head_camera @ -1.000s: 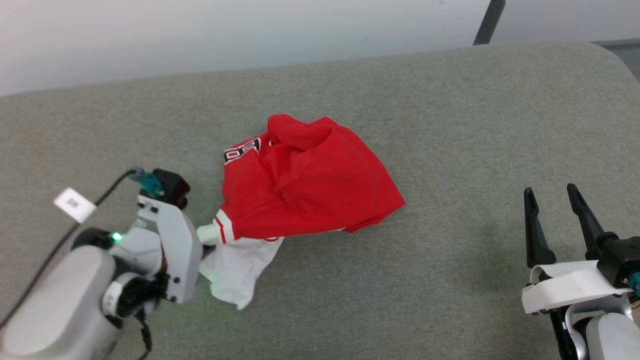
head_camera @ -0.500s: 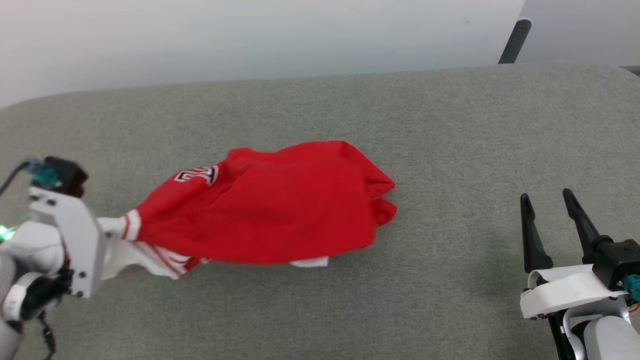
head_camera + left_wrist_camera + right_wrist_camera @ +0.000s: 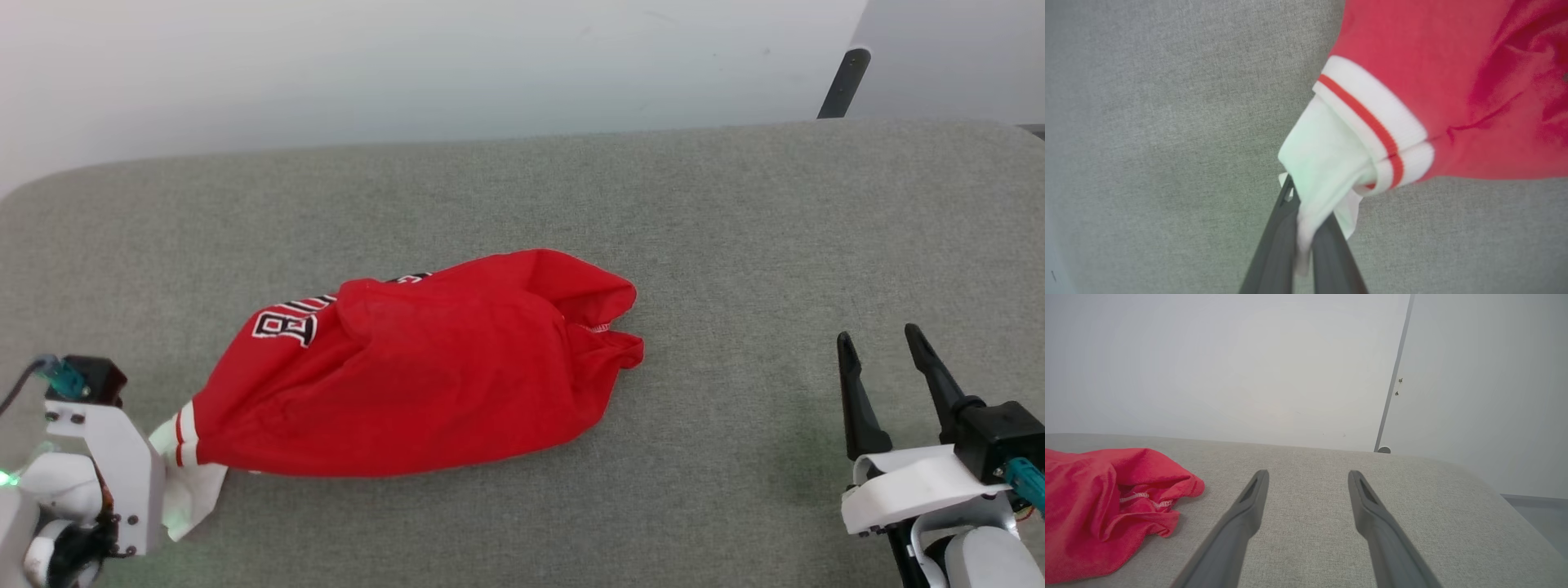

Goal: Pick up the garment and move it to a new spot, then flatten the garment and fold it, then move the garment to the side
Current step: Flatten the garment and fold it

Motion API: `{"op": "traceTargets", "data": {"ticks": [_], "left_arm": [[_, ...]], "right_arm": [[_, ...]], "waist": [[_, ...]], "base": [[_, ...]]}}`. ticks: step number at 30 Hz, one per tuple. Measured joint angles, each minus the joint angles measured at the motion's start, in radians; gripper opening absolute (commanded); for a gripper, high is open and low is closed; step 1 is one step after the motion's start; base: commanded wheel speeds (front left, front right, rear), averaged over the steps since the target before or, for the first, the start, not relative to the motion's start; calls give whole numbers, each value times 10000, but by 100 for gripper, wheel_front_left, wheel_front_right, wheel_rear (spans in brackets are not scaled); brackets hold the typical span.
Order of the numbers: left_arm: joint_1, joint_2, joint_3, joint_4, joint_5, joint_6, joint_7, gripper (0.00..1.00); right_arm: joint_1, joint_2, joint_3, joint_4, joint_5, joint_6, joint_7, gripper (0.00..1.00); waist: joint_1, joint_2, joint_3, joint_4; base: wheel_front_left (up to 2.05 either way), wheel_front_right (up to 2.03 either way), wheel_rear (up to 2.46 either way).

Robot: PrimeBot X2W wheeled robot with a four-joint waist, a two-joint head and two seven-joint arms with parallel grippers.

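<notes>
Your left gripper [image 3: 1308, 204] pinches the red jersey's [image 3: 408, 384] white sleeve [image 3: 1323, 163], near left. Your right gripper [image 3: 878, 335] stands wide and empty. The jersey lies bunched: flattening and folding likely remain.

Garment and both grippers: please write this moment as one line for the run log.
left gripper: shut on garment at white sleeve | right gripper: open, apart from garment | garment: bunched on grey surface

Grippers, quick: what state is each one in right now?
Left gripper: shut on the garment, pinching its white sleeve.
Right gripper: open, holding nothing.
</notes>
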Motion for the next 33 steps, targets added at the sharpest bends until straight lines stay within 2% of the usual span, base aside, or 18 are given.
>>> {"op": "traceTargets", "data": {"ticks": [3, 4, 6, 7, 14, 22, 30, 33], "left_arm": [[15, -268, -15, 426, -100, -10, -178, 23], [12, -347, -8, 522, -153, -6, -240, 42], [-18, -506, 50, 648, -215, 54, -337, 95], [-35, -550, 61, 646, -230, 90, -391, 100], [48, -581, 274, -71, -299, 276, -836, 100], [921, -500, 679, -1762, -249, 884, -1889, 100], [2175, -840, 1294, -3001, 222, 1417, -4539, 100], [2715, -1191, 1523, -3110, 318, 1580, -5611, 100]], "right_arm": [[29, -6, 67, 69, 10, 2, 2, 100], [32, -10, 109, 90, 15, 0, 2, 100], [61, -27, 151, 134, 13, 0, 2, 100], [75, -36, 171, 165, 13, 0, 0, 100], [302, -207, 355, 412, 23, 0, 2, 100], [600, -349, 692, 656, 174, 2, 2, 100], [649, -443, 966, 759, 291, 0, 90, 100], [656, -504, 1127, 792, 374, 0, 188, 100]], "waist": [[0, 0, -45, 10], [0, 0, -64, 18], [1, 0, -110, 65], [0, 0, -146, 94], [0, 0, -545, 387], [0, 0, -1139, 908], [0, 0, -1528, 1575], [0, 0, -1633, 1823]], "base": [[0, 0, 0], [0, 0, 0], [0, 0, 0], [0, 0, 0], [0, 0, 0], [0, 0, 0], [0, 0, 0], [0, 0, 0]]}}
